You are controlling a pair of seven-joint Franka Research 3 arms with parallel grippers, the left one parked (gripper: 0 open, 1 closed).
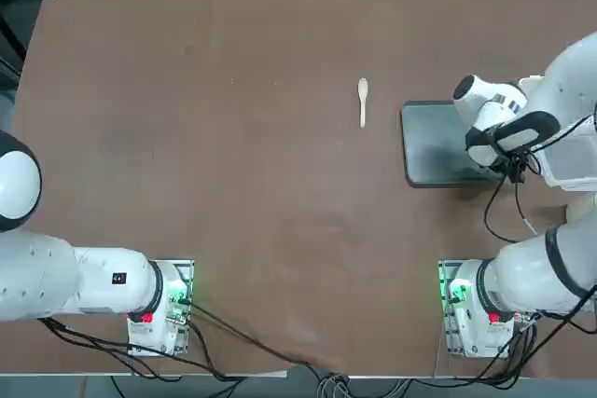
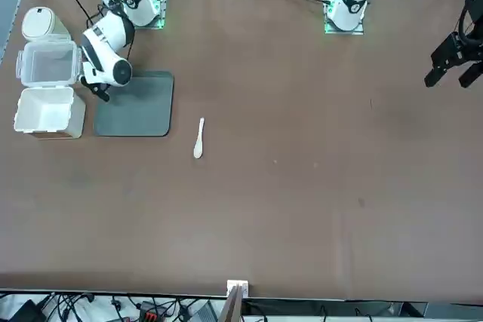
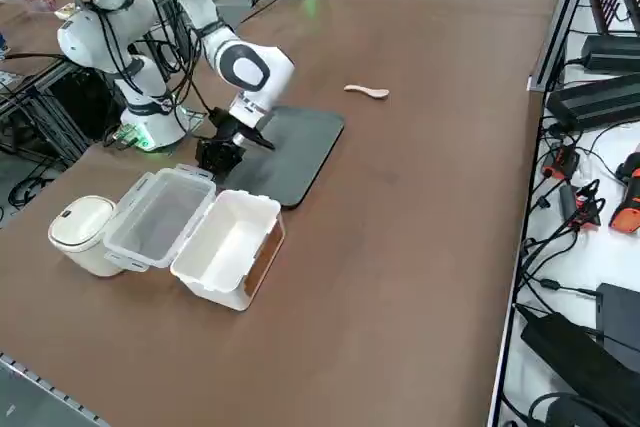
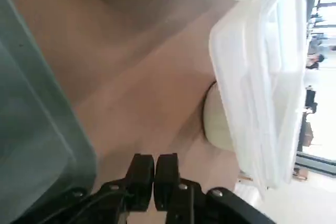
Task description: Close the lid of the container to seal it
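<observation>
The container (image 3: pixel 232 245) is a small white box standing open on the table, beside the front corner of the grey tray. Its translucent lid (image 3: pixel 160 215) lies flipped back flat next to it, still joined along one edge; both also show in the front view as the container (image 2: pixel 45 112) and the lid (image 2: pixel 50 64). My right gripper (image 3: pixel 218 155) hangs low over the table between the tray's edge and the lid. Its fingers (image 4: pixel 142 169) are shut with nothing between them. The lid (image 4: pixel 262 77) is close ahead of the gripper (image 4: pixel 154 165) in the wrist view.
A dark grey square tray (image 3: pixel 296 147) lies beside the gripper, also in the top view (image 1: pixel 437 142). A round white can (image 3: pixel 80 232) stands beyond the lid. A pale spoon (image 1: pixel 363 100) lies on the brown table past the tray.
</observation>
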